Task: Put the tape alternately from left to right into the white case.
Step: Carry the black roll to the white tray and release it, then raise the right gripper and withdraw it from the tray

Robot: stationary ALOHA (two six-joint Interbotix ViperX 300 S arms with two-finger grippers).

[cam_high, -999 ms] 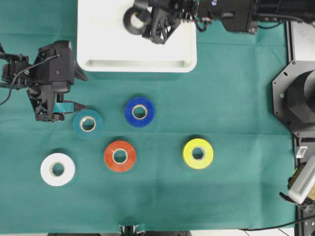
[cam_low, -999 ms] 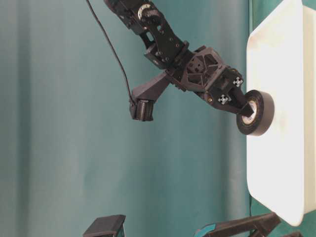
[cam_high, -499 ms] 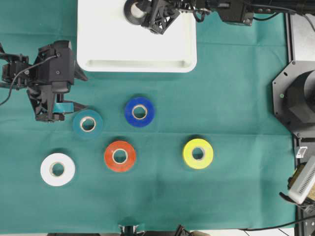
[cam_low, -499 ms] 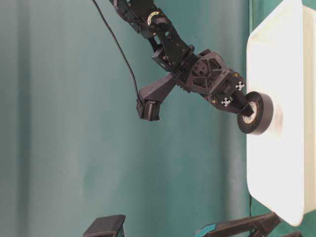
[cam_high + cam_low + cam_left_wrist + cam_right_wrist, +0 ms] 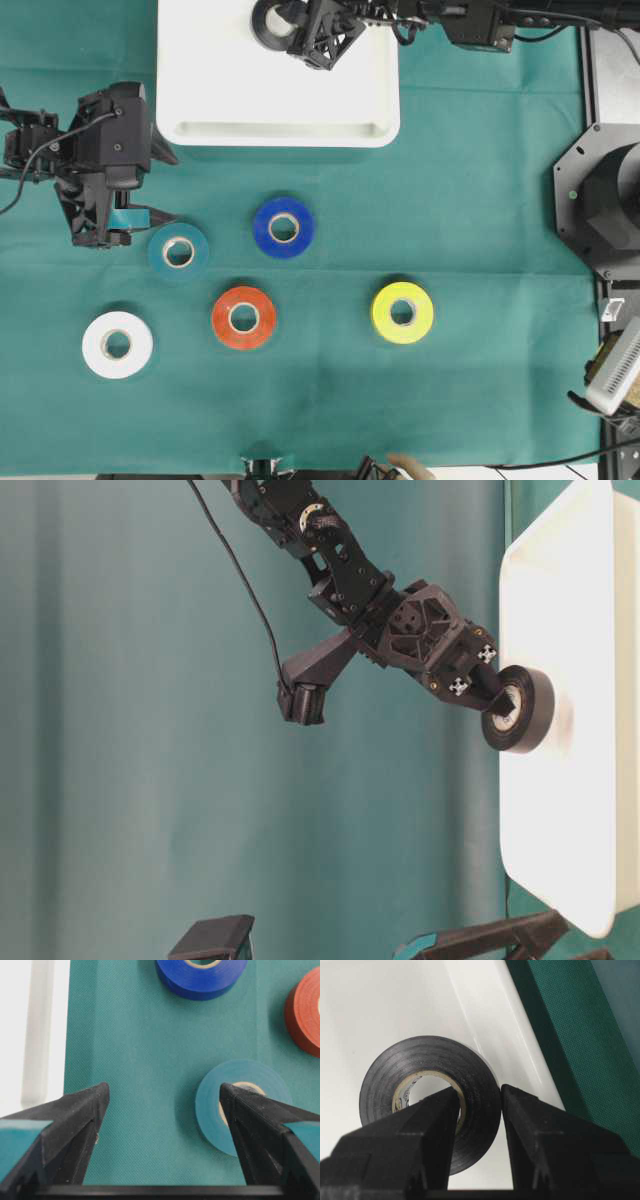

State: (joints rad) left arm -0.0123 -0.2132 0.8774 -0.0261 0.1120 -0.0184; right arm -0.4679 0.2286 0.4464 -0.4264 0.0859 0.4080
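Green cloth (image 5: 480, 180) covers the table under the white case (image 5: 220, 100). Reaching over the case's far end, the right gripper (image 5: 477, 1110) pinches the black tape (image 5: 427, 1110) by its wall, seemingly just above the case floor. The left gripper (image 5: 162, 1110) hovers near the case, jaws spread wide, teal tape (image 5: 235, 1105) beside one finger.

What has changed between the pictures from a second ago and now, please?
The right gripper, still shut on the black tape, carried it a little toward the far end of the white case, mostly in the first half second. Nothing was let go. The left gripper stayed open beside the teal tape; the blue, red-orange, yellow and white rolls kept their places.
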